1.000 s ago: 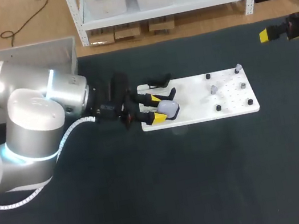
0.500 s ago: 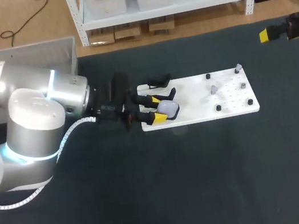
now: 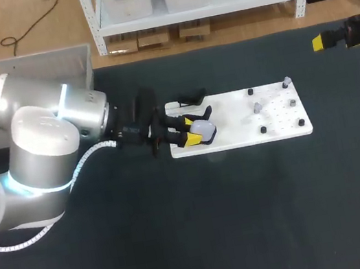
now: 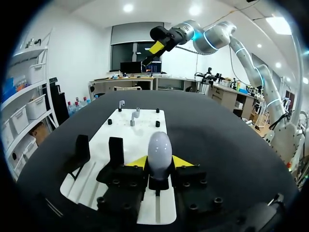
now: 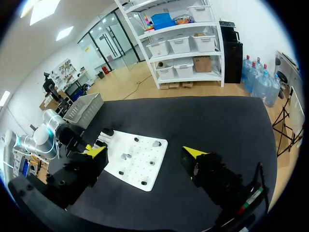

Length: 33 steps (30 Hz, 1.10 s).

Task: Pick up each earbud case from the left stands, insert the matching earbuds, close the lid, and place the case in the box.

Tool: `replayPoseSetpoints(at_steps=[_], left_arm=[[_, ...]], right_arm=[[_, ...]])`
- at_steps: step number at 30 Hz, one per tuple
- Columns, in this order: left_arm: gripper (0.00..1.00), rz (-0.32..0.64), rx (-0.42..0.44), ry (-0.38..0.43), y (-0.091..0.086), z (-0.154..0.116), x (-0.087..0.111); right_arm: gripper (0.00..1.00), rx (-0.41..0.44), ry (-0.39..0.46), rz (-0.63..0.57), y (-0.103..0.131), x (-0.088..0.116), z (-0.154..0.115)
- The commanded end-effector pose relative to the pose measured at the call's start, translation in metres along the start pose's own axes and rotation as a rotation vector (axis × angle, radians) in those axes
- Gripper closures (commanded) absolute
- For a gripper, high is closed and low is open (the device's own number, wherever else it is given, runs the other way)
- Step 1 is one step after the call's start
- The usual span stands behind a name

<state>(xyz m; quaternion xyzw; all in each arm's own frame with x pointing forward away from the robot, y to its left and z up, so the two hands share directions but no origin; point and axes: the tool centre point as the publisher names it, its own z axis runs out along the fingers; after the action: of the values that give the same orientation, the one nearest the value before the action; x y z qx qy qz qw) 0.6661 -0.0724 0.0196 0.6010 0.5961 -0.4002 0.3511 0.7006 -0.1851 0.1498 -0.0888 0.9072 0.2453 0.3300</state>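
A pale egg-shaped earbud case stands in a black stand at the left end of the white board. My left gripper lies low over that end, and in the left wrist view its yellow fingertips press the earbud case from both sides. Two pale earbuds sit on pegs farther along the board; in the head view one earbud is mid-board and another is at the far right corner. My right gripper hangs open at the back right, off the board, with nothing between its fingertips.
Empty black stands rise beside the held case, one more at the board's back edge. Small black pegs dot the board's right half. A grey open box sits at the table's back left corner, behind my left arm.
The left gripper's fingers have drawn in onto the earbud case. Neither arm has shifted, and the case still sits in its stand.
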Motion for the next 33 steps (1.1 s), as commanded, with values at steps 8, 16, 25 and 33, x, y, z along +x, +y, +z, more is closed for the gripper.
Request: replayPoseSetpoints(at_steps=[8,16,25,33], left_arm=[[1.00,0.013,-0.045,-0.153,-0.010,-0.054,-0.048],[1.00,0.049,-0.037,-0.247,-0.023,-0.072,-0.080],[1.00,0.049,-0.045,-0.260,-0.026,-0.075,-0.086],[1.00,0.049,-0.045,-0.260,-0.026,-0.075,-0.086]], right_arm=[[0.00,-0.001,0.000,-0.001,0.000,0.000,0.000],[0.00,-0.001,0.000,-0.001,0.000,0.000,0.000],[0.00,-0.001,0.000,-0.001,0.000,0.000,0.000],[0.00,-0.001,0.000,-0.001,0.000,0.000,0.000]])
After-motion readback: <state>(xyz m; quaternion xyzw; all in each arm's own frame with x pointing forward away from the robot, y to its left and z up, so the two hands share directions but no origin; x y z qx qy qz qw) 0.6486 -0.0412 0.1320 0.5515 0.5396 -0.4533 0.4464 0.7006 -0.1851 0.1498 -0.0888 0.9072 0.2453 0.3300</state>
